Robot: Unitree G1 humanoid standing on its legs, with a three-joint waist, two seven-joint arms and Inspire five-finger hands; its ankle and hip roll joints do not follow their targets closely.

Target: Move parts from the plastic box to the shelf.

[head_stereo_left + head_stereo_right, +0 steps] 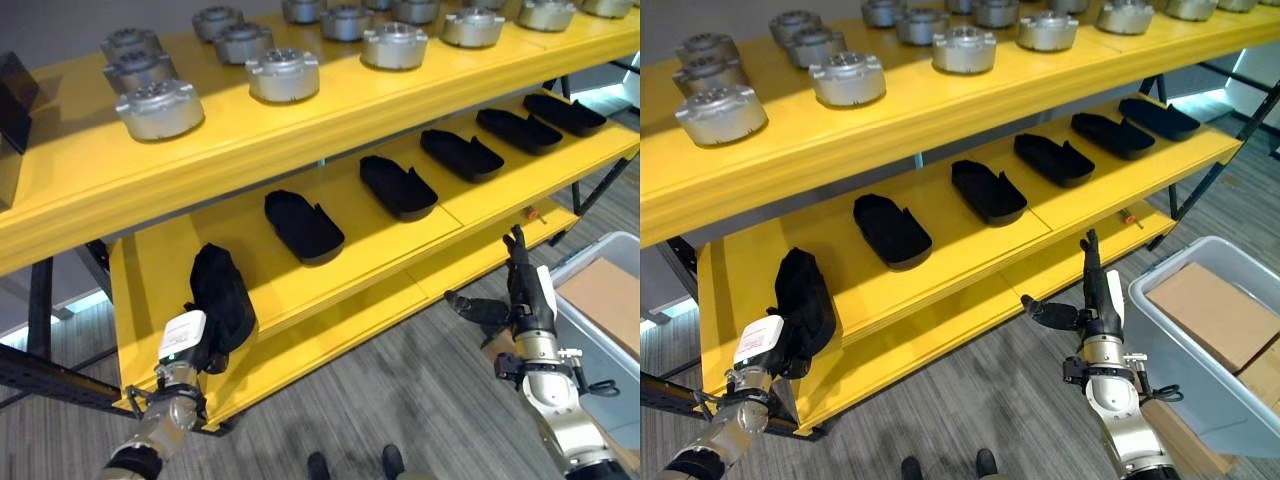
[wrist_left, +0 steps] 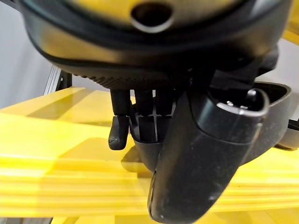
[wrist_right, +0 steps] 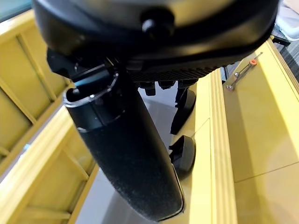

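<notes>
1. Left eye view: left robot hand [image 1: 183, 345] reaches up to the left end of the yellow shelf [image 1: 330, 118], on its middle level, with its fingers wrapped around a black part [image 1: 220, 296] that rests on that level. Right robot hand [image 1: 520, 300] is raised in front of the shelf's lower edge, fingers straight up, thumb stuck out sideways, holding nothing. Five more black parts [image 1: 303, 225] lie in a row along the middle level, well apart from each other. Round metal parts [image 1: 159, 108] sit on the top level.
2. Right eye view: same scene. It shows more of the plastic box [image 1: 1200, 385] on the floor beside the right arm, with brown cardboard [image 1: 1218, 312] inside; the box is cut off at the frame edge, and I cannot tell if any parts are in it. A small orange-tipped tool [image 1: 1126, 215] lies on the lower level near the right robot hand.
3. Left wrist view: fingers [image 2: 118, 132] curl down behind the black part, thumb [image 2: 201, 158] across the front; yellow shelf board is behind. Most of the part is hidden by the hand.
4. Right wrist view: thumb [image 3: 126, 154] fills the middle, fingers [image 3: 184, 109] extended and relaxed, nothing held. Shelf edge runs alongside; the orange-tipped tool lies on the shelf level past it.
</notes>
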